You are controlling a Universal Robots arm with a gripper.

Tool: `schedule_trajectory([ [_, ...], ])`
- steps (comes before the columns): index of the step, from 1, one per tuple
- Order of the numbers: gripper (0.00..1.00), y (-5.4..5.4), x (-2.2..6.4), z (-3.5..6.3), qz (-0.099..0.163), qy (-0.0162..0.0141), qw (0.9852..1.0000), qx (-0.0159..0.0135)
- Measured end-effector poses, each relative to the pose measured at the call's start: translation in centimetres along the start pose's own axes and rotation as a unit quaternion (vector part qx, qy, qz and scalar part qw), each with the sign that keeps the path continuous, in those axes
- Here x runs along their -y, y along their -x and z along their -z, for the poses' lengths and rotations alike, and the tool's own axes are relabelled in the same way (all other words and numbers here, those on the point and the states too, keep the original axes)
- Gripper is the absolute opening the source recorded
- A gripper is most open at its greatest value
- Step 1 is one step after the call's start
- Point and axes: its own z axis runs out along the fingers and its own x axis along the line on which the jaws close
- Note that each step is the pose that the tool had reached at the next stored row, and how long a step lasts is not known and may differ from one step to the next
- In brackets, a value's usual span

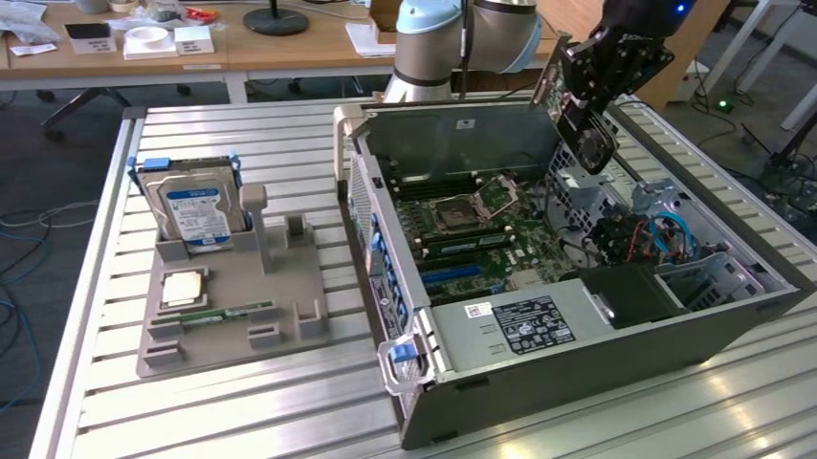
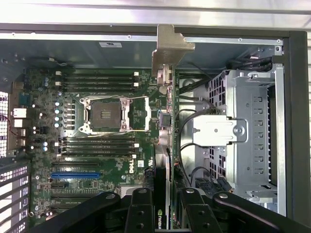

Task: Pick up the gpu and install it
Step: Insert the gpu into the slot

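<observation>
While the hand (image 2: 164, 196), clamped on the gpu (image 1: 584, 129), holds it edge-on above the open computer case (image 1: 575, 382) and apart from the blue slot (image 2: 75, 174), a misaligned descent could snag cables (image 2: 181, 145) or bend its bracket (image 2: 171, 46).

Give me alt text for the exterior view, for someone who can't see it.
The end effector holds the gpu above an open computer case. A hard drive stands in a grey tray at the exterior view's left.
</observation>
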Motion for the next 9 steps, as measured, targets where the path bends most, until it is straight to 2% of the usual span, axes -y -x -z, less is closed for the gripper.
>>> schedule_trajectory([
  [4, 0.26, -0.01, 0.0, 0.0, 0.01, 0.0002, 1.0, -0.0012],
  [9, 0.26, -0.06, 0.0, -0.01, 0.041, 0.0007, 0.9992, -0.0049],
])
